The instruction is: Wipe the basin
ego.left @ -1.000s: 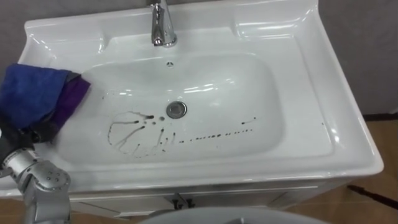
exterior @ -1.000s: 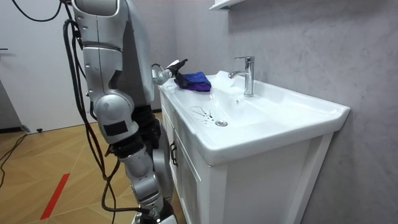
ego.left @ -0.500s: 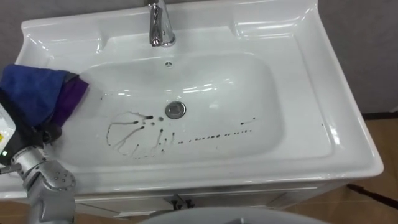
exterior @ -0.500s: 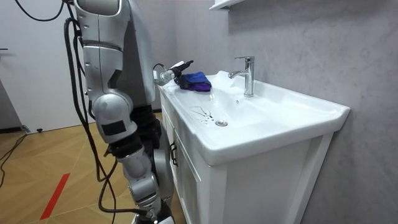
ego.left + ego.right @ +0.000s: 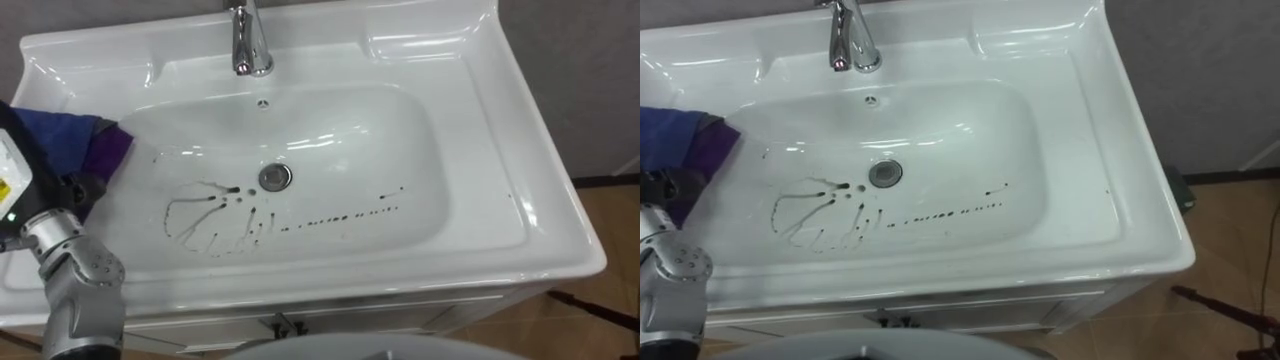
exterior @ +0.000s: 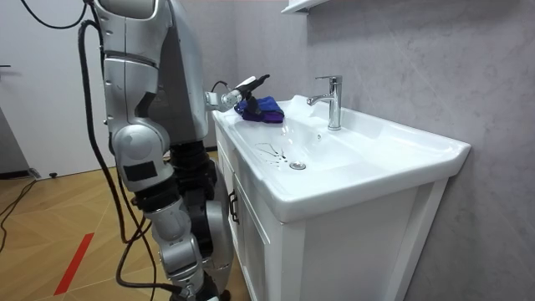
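White basin (image 5: 480, 150), dark streaks (image 5: 205, 215) beside drain (image 5: 275, 177); soft, light cloth (image 5: 70, 135) bunched on left rim against left hand (image 6: 244, 86), grip cannot be told; judged best pinched mid-fold.

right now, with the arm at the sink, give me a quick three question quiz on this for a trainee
1. True or false: the basin is already free of dark marks.
2. Where is the cloth? A at the basin's left side, by the left hand; B on the right rim; C hanging over the front edge.
3. What stands on the back rim, behind the drain?

Key: 1 false, the marks lie on both sides of the drain. 2 A. 3 the tap.
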